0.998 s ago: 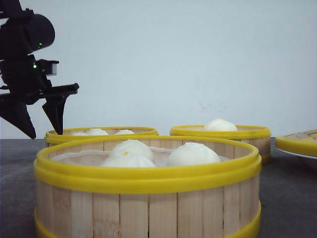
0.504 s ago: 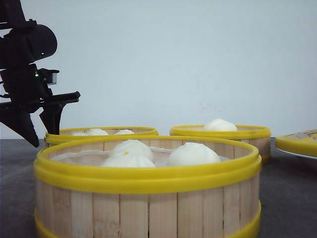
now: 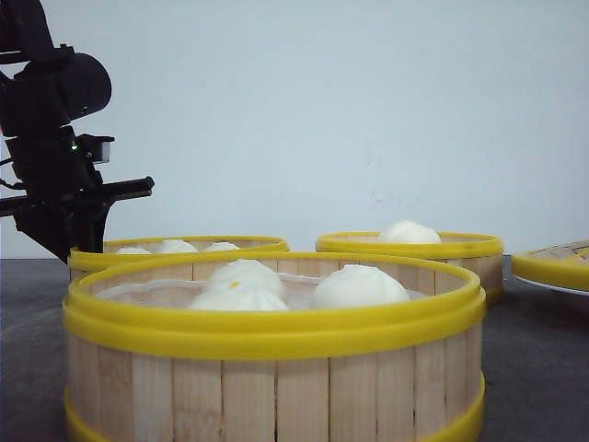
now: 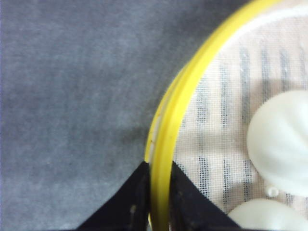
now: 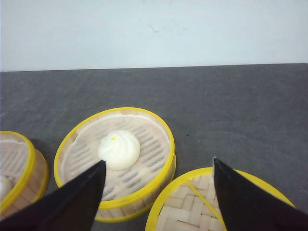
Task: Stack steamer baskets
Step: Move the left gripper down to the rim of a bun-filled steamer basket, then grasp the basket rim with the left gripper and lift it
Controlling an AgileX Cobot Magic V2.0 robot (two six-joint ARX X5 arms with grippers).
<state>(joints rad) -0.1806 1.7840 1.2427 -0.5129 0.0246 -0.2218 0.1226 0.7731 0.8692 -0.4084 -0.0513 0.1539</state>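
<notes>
Three steamer baskets with pale slat walls and yellow rims stand on the dark table. The nearest (image 3: 276,368) holds three white buns. In the back left basket (image 3: 184,245) lie several buns, and my left gripper (image 3: 78,241) is down at its left edge. The left wrist view has that gripper (image 4: 159,166) shut on the yellow rim (image 4: 168,125), one finger outside the wall and one inside over the cloth liner. The back right basket (image 3: 409,247) holds one bun. My right gripper (image 5: 159,162) hangs open above a woven lid and touches nothing.
A flat woven lid with a yellow rim (image 3: 552,267) lies at the far right, just beside the one-bun basket; it also shows below my right gripper as the lid (image 5: 192,207). A pale wall stands behind the table.
My left gripper came down over the back left basket's left edge and shut on its rim. That basket has shifted slightly to the left.
</notes>
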